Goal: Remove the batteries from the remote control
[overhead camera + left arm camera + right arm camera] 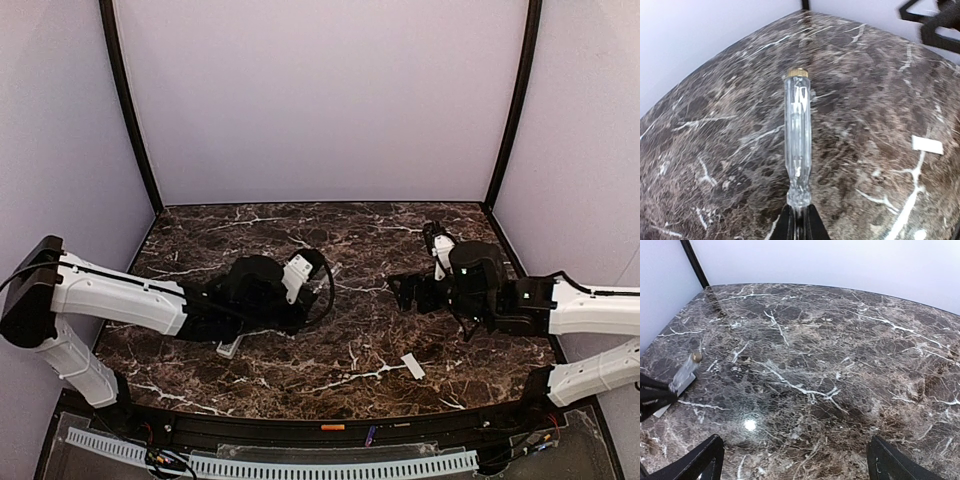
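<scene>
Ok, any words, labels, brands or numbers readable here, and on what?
None can be read. The white cover piece looks blank; the clear brass-tipped tool in the left pincer shows no marking; the remote control shows only an end, too small to tell.

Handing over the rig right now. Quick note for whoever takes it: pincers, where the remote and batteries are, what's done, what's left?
The left pincer is shut on a clear stick with a brass-coloured tip.
The right pincer is open and empty.
The remote control is probably the white flat thing peeking out beneath the left pincer; it is mostly hidden.
A small flat white piece, likely the battery cover, lies alone on the table near the front edge.
No batteries show in any view.
Done: cover apparently off.
Left: check the recess and take out any cells in it.
</scene>
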`<state>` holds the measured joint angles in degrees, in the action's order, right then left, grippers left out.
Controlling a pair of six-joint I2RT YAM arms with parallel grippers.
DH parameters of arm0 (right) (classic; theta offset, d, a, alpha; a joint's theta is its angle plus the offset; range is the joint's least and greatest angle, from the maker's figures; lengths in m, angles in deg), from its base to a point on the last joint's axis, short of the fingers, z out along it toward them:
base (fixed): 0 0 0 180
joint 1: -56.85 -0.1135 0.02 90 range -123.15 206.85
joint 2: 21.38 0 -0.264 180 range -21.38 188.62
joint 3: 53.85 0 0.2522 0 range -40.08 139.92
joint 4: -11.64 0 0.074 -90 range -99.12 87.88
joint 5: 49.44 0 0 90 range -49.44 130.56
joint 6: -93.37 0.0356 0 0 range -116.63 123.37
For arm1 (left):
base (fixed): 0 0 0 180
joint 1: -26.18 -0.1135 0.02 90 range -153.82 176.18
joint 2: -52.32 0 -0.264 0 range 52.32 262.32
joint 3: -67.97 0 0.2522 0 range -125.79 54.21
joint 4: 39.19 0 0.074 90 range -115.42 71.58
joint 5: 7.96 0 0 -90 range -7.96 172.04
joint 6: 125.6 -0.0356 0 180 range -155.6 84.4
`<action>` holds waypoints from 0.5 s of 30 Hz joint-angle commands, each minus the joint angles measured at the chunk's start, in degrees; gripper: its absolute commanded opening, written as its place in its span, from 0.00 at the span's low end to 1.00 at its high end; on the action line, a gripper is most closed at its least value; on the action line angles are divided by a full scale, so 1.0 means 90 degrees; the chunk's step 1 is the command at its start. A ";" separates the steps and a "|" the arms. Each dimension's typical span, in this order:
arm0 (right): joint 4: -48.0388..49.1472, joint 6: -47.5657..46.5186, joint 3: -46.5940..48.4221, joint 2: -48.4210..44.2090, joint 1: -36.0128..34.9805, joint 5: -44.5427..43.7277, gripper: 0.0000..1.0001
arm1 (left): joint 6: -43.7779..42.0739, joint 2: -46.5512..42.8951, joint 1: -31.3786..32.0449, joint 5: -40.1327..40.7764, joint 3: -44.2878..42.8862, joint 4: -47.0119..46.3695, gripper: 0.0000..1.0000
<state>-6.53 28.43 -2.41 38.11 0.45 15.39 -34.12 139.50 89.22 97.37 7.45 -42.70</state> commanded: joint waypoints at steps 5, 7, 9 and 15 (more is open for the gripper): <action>0.0770 -0.0326 -0.0201 0.0402 0.0153 -0.0385 0.98 | 0.2073 0.1609 -0.0891 0.1003 -0.1902 0.2272 0.00; 0.0763 -0.0356 -0.0150 0.0542 0.0190 -0.0280 0.99 | 0.2279 0.2011 -0.1086 0.0948 -0.2349 0.2608 0.00; 0.0763 -0.0383 -0.0102 0.0638 0.0202 -0.0217 0.99 | 0.2430 0.2346 -0.1279 0.0870 -0.2719 0.2838 0.00; 0.0763 -0.0411 -0.0007 0.0832 0.0244 -0.0100 0.99 | 0.2935 0.2949 -0.1792 0.0564 -0.3236 0.3173 0.00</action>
<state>-1.50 25.48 -3.92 44.75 1.96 13.73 -12.42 164.61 75.37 103.82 -19.70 -20.06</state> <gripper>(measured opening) 0.986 0.061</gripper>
